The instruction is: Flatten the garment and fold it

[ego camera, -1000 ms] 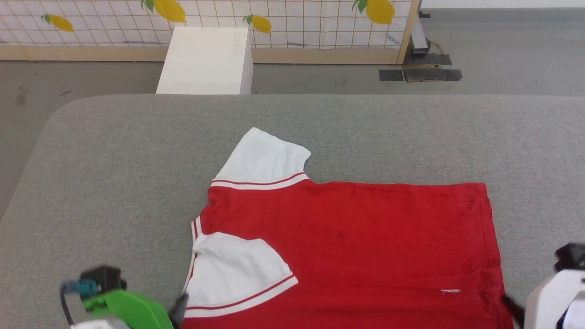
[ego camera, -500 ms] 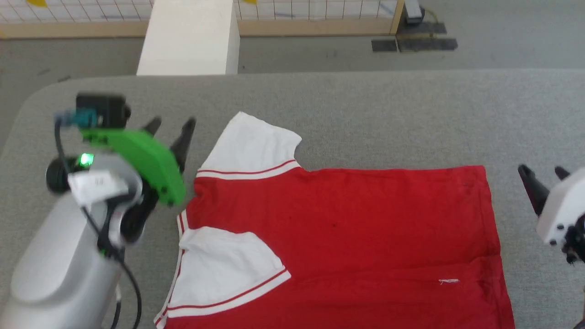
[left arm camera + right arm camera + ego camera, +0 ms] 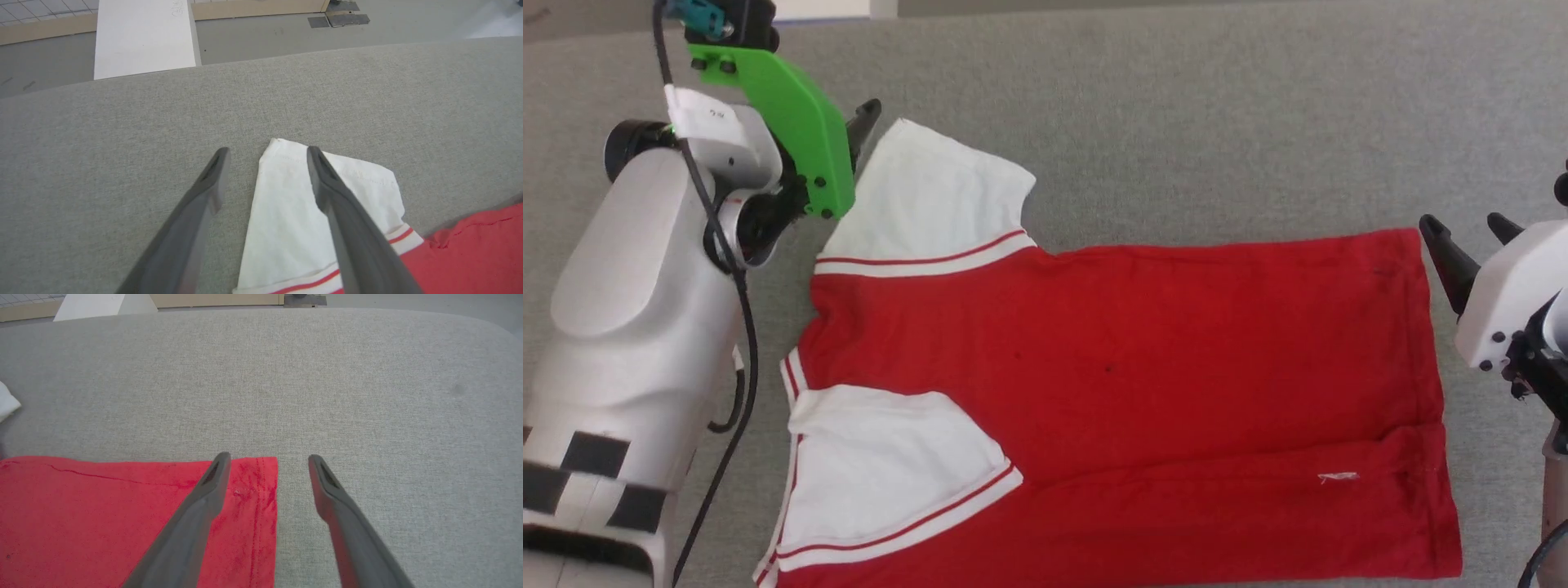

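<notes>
Since a second ago, the left gripper [image 3: 267, 152] has been carried from beside the near sleeve [image 3: 882, 465] to the tip of the far sleeve [image 3: 931, 188], and the right gripper [image 3: 1463, 222] has been brought up to the far corner of the hem [image 3: 1427, 327]. The head camera has been tipped downward too, so the shift of the whole picture is not to be read as a move of the garment [image 3: 1135, 367]. The garment is spread on the grey table [image 3: 1176, 122], collar end toward the left edge and hem toward the right edge, and its near part is cut off by the bottom of the head view. The near sleeve is folded in over the red body, and a long fold with a small white tag [image 3: 1338, 478] is seen along the near side. The left gripper's jaws are held wide apart across the far sleeve's edge, one finger over the white cloth and the other over bare table. Whether the cloth is touched cannot be told. The right gripper's jaws are likewise spread and nothing is held, one finger over the red hem and the other over the table. Beyond the far edge, a white block [image 3: 143, 36] stands on the floor.
</notes>
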You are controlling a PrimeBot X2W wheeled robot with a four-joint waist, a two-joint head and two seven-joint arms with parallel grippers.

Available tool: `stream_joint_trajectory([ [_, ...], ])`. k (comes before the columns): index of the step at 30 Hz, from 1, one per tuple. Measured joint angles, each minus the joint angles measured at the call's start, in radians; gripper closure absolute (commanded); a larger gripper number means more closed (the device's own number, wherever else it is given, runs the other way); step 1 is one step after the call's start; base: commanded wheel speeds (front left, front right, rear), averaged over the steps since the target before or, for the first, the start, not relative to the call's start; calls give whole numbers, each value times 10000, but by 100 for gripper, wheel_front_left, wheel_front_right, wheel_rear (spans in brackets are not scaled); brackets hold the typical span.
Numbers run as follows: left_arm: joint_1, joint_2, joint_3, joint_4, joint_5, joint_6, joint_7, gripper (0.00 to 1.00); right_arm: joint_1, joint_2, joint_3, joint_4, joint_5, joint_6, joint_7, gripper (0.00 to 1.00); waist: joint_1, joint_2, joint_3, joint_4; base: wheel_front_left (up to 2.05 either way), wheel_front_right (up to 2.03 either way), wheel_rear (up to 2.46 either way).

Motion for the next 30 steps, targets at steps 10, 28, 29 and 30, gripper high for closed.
stream_joint_trajectory([
  [10, -467, -205, -627, 1615, 326, -487, 378, 0, -9, 59, 63, -226, -2, 0, -19, 0, 0, 0, 1086, -249, 0, 0, 0],
  [28, 35, -525, 240, 1601, -1124, -1047, -1062, 100, -12, -389, 370, 81, -328, 0, 719, 0, 0, 0, 464, 71, 0, 0, 0],
  [29, 105, -493, 253, 1425, -1181, -1051, -1120, 100, -13, -476, 405, 182, -430, 0, 920, 0, -1, 0, 428, 107, 0, 0, 0],
  [30, 221, -464, 307, 1195, -1281, -1062, -1200, 100, -38, -552, 424, 290, -548, 0, 1166, 0, -1, 0, 396, 155, 0, 0, 0],
])
